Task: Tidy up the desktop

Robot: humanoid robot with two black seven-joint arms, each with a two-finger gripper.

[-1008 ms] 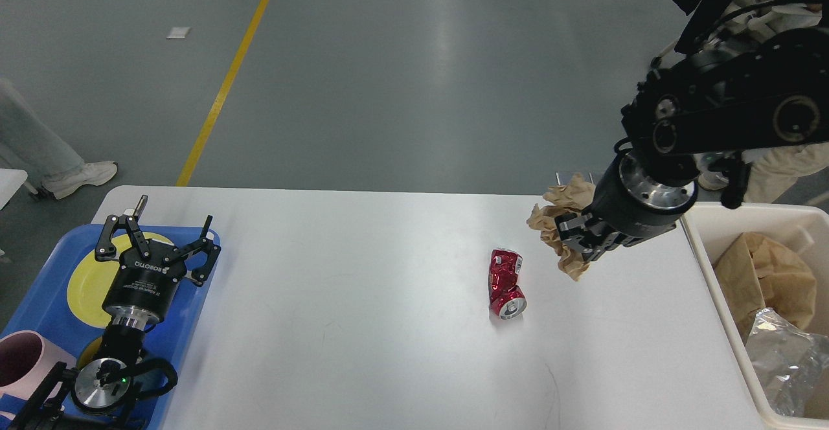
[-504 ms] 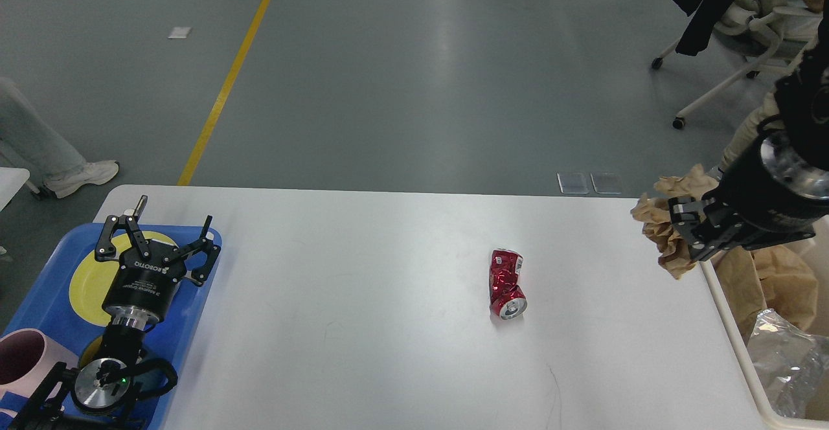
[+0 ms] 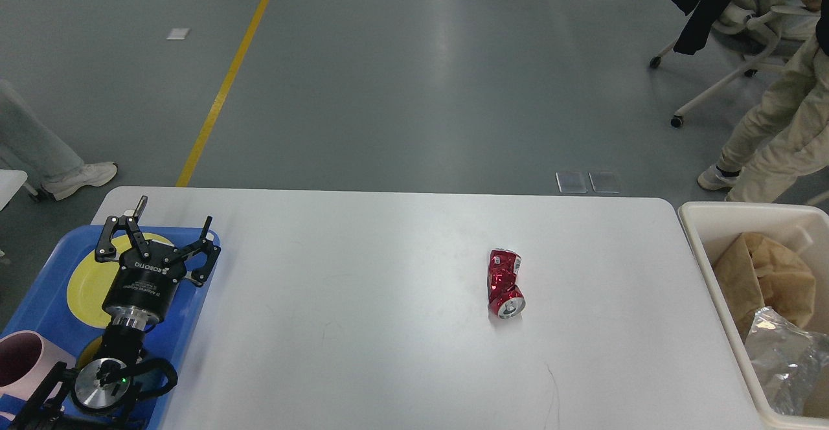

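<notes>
Gone from view since the earlier frame is the right arm with the crumpled brown paper it was carrying toward the bin; its claw is no longer showing anywhere, so whether it is gripping or empty cannot be told. What is remaining on the white surface [image 3: 363, 300], the desktop being tidied, is a crushed red can [image 3: 506, 284] lying on its side right of centre, its open end pointing toward the near edge, well apart from everything else. It is probably sitting there only because it is waiting its turn as the last loose piece of rubbish. The cream bin [image 3: 703, 236] is standing just off the right edge, and it is holding brown paper [image 3: 767, 274] and a clear crinkled wrapper [image 3: 787, 359], which suggests rubbish is being sorted to that side. On the left, a blue tray [image 3: 48, 300] is overlapping the surface's left end, carrying a yellow plate [image 3: 87, 281] and a pink mug [image 3: 22, 359], so dishes seem to be gathering there. Hovering over the tray is the left claw [image 3: 165, 236], its fingers spread wide and gripping nothing, apparently parked out of the way. White lettering on its body is reading "ROBOTIQ", with smaller print beneath too fine to make out; the can's label is too crumpled to read. Beyond the far edge, a yellow floor line [image 3: 230, 77] is running away
</notes>
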